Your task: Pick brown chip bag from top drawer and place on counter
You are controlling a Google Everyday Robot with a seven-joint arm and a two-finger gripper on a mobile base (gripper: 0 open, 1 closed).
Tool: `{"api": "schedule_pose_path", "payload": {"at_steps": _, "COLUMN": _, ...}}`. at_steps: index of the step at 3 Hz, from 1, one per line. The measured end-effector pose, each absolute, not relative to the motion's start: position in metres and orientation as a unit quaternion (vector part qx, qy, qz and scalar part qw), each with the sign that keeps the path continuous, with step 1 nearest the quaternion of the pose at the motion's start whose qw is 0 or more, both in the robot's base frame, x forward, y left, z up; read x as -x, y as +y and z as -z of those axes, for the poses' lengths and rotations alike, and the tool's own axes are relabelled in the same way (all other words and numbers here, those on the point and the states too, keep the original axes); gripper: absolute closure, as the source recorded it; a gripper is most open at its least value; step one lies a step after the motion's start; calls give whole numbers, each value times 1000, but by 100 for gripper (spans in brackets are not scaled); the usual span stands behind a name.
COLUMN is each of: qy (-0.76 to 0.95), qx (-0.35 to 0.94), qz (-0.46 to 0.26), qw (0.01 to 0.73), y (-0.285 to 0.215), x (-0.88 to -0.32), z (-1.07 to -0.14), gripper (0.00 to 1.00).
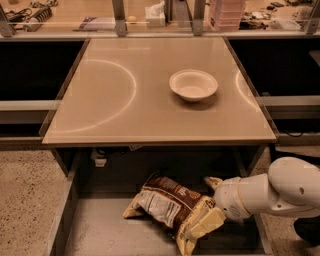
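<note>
Crumpled brown foil chip bag [167, 204] in grey metal top drawer [100, 230]; white gripper [209, 205] at its right end, fingers [212, 183] spread round it. Thin corner pinch = bag prob slips b4 beige desk [110, 100].

The scene was lit warmly from above, and the counter [115, 100] was rendered bright, with pale curved arcs of glare seen on its glossy top. A soft shadow was cast by the bowl [193, 85] toward the lower right. The drawer [100, 225] was left dim under the counter's shade, its back nearly black, and the recesses at both sides were lost in darkness. The gripper [202, 206], placed inside the drawer at the right with fingers spread about the end of the bag [165, 202], was shown pale in the light. Fine detail was softened throughout, most of all on the bench [75, 15] at the far edge.
</note>
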State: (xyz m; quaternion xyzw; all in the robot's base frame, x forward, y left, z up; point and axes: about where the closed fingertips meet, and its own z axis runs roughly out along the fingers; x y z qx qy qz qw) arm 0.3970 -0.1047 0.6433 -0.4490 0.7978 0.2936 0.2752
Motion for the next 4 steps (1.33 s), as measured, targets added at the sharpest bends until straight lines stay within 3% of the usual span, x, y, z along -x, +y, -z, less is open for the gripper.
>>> {"api": "schedule_pose_path", "payload": {"at_steps": 1, "qy": 798, "qx": 449, "qz": -294, "qw": 275, "y": -104, "x": -397, "z": -642, "gripper": 16}}
{"api": "schedule_pose_path", "payload": {"at_steps": 4, "qy": 798, "qx": 449, "qz": -294, "qw": 275, "y": -104, "x": -397, "z": -642, "gripper": 86}}
